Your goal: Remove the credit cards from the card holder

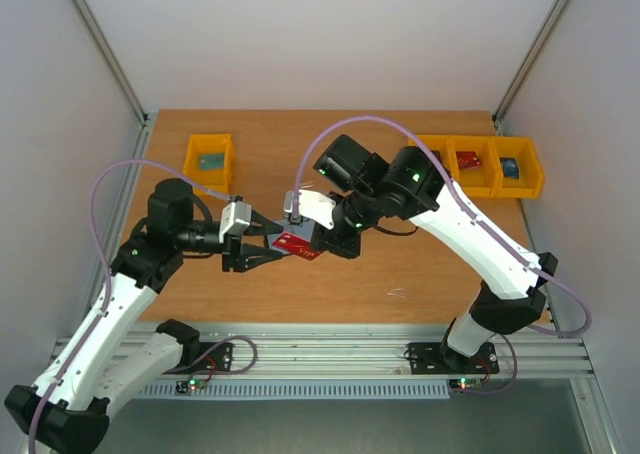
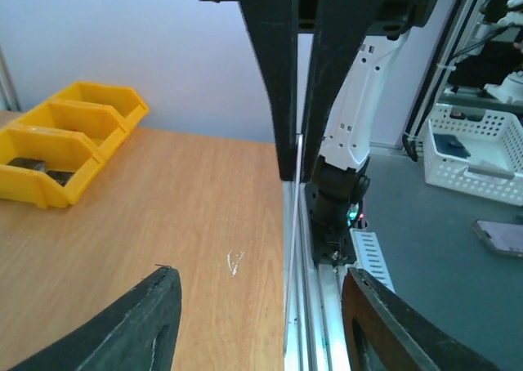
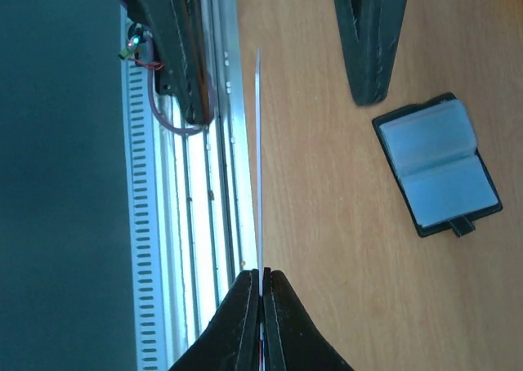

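The left gripper (image 2: 260, 273) has its two dark curved fingers (image 2: 147, 322) spread apart in the lower corners of the frame. From the top centre come the straight black fingers of the right gripper (image 2: 296, 175), pressed together on a thin pale-edged card (image 2: 292, 248). The card is seen edge-on as a line running down between the left fingers, touching neither. Beneath is the brown wooden table (image 2: 163, 199) with a small white scratch (image 2: 234, 262). Yellow plastic bins (image 2: 73, 134) sit at the left, and a white robot arm (image 2: 359, 101) and white mesh basket (image 2: 478, 154) at the right.

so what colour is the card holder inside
Blue-grey; the card holder shows best in the right wrist view.
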Robot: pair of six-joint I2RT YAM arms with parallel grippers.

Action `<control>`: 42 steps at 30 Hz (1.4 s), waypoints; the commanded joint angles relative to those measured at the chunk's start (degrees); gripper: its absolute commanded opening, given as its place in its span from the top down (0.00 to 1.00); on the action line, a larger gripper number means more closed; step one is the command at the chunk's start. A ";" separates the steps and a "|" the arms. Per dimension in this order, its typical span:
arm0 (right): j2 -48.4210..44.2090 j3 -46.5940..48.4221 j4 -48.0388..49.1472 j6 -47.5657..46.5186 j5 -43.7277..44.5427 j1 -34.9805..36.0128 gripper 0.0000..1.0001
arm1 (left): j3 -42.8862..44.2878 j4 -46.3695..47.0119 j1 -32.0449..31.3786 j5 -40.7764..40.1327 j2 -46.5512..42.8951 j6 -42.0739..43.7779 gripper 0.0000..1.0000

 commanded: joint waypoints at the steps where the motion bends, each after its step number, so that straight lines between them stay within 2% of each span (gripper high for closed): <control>1: 2.96 2.97 -0.90 -5.30 4.03 1.42 0.99 | 0.70 -0.55 -1.53 1.86 0.19 -0.42 0.52; 3: 4.11 4.03 -1.10 -5.92 3.67 1.52 0.99 | 0.91 0.47 -1.70 1.51 0.21 -1.47 0.69; 5: 4.66 4.68 -0.71 -6.65 3.52 1.54 0.99 | 0.56 1.17 -1.71 1.39 -0.08 -2.35 0.92; 6: 4.77 4.94 -0.39 -7.01 3.75 1.54 0.99 | 0.19 1.75 -1.73 1.34 -0.28 -2.46 0.99; 9: 4.30 5.38 1.52 -7.51 5.78 1.54 0.98 | -1.72 7.08 -1.71 -0.48 -1.30 -6.18 1.00; 10: 3.56 4.99 3.26 -6.66 8.48 1.43 0.92 | -2.85 10.88 -1.71 -2.61 -1.71 -9.01 1.00; 12: 0.79 2.23 9.08 -5.41 14.24 1.20 0.70 | -4.80 20.12 -1.71 -9.88 -2.48 -19.07 1.00; 13: -1.37 -0.72 13.27 -5.49 17.30 1.07 0.65 | -5.49 23.69 -1.59 -14.80 -2.67 -26.90 1.00; 15: -6.74 -8.03 23.64 -8.46 23.86 1.08 0.56 | -5.12 29.78 -0.89 -24.12 -2.06 -36.91 1.00; 16: -9.62 -12.43 30.16 -11.34 26.62 1.10 0.52 | -4.26 31.39 -0.24 -27.80 -1.34 -43.88 1.00; 19: -16.72 -25.80 50.41 -24.49 33.31 1.77 0.44 | -0.91 32.19 1.39 -37.90 0.98 -56.39 1.00; 21: -19.92 -32.92 62.91 -35.41 34.26 2.48 0.43 | 2.22 27.92 3.01 -45.45 2.78 -68.68 1.00; 23: -21.48 -39.14 77.57 -47.03 34.04 3.51 0.46 | 4.42 25.58 4.19 -47.16 4.64 -80.07 1.00; 25: -20.84 -43.91 89.15 -57.22 33.06 3.90 0.48 | 6.58 20.21 4.27 -47.91 5.59 -87.81 1.00; 27: -18.66 -45.62 96.55 -64.48 32.51 3.91 0.48 | 8.24 18.65 4.24 -48.22 5.95 -89.72 1.00; 32: -14.14 -47.64 106.33 -76.02 29.78 3.91 0.47 | 10.03 19.03 4.44 -48.67 6.19 -93.20 1.00; 39: -5.72 -45.27 118.00 -84.68 32.63 3.92 0.46 | 9.40 19.67 4.12 -48.29 6.20 -95.84 1.00; 42: -3.93 -43.53 119.14 -84.90 34.56 3.91 0.50 | 9.27 19.96 4.06 -48.37 5.97 -95.77 1.00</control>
